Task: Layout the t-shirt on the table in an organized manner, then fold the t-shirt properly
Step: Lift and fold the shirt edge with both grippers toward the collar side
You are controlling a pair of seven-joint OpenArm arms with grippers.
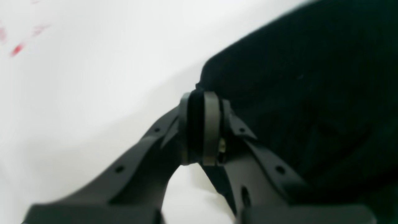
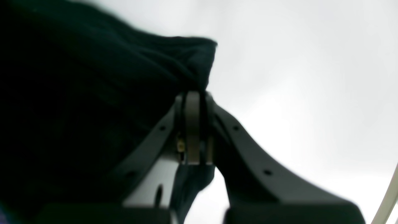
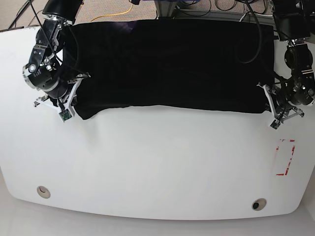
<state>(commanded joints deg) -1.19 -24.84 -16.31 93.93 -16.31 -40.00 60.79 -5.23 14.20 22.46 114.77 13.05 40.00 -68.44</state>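
You see the t-shirt (image 3: 167,64) spread wide over the far half of the table (image 3: 157,162), from one arm to the other. Its near edge runs almost straight across the middle of the tabletop, with a small sag at the end by the right arm.

Your left gripper (image 1: 203,127) is clamped on a corner of the shirt. In the left wrist view the two fingers (image 1: 211,124) are pressed together, and the black cloth comes out just above them and fills the right part of the picture. In the base view this gripper (image 3: 269,98) sits at the shirt's corner on that view's right side.

Your right gripper (image 2: 194,127) is also closed on the cloth. In the right wrist view the fingers (image 2: 192,124) meet on a bunched fold, and a small piece of fabric hangs below them. In the base view it (image 3: 78,83) grips the shirt's edge on that view's left side.

On the white tabletop near you there are two small round holes (image 3: 43,191), and a red tape rectangle (image 3: 285,157) lies just in front of the left arm, apart from the shirt.
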